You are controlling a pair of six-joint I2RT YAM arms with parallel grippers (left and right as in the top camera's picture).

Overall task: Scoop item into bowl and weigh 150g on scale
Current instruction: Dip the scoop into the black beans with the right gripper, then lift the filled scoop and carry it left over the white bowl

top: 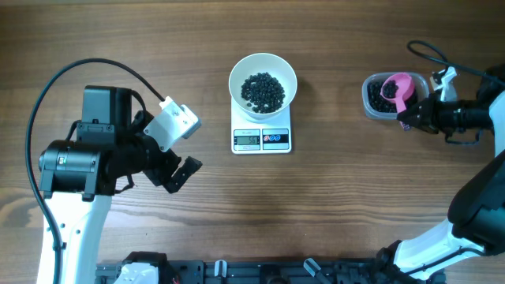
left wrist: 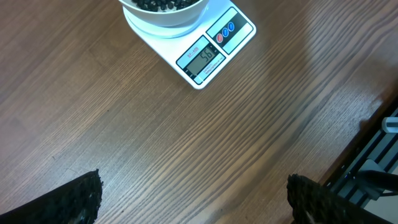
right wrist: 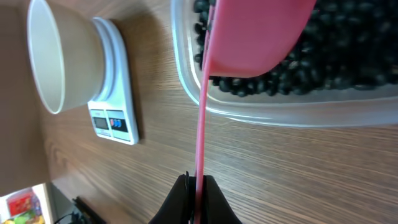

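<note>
Centre of table: white bowl (top: pixel 263 85) sits on the scale (top: pixel 262 140), display facing the near edge. A dark heap of beans (top: pixel 263 91) lies in the bowl. Far right: clear tub (top: pixel 377 99) holds more beans (right wrist: pixel 348 56). Right gripper (right wrist: pixel 197 199) is clenched on the thin handle of a pink scoop (right wrist: pixel 255 37); the scoop's cup hangs over the tub, and it carries beans. Left gripper (left wrist: pixel 196 208) is released, fingers spread wide and empty, above bare wood at near left, well apart from the scale.
</note>
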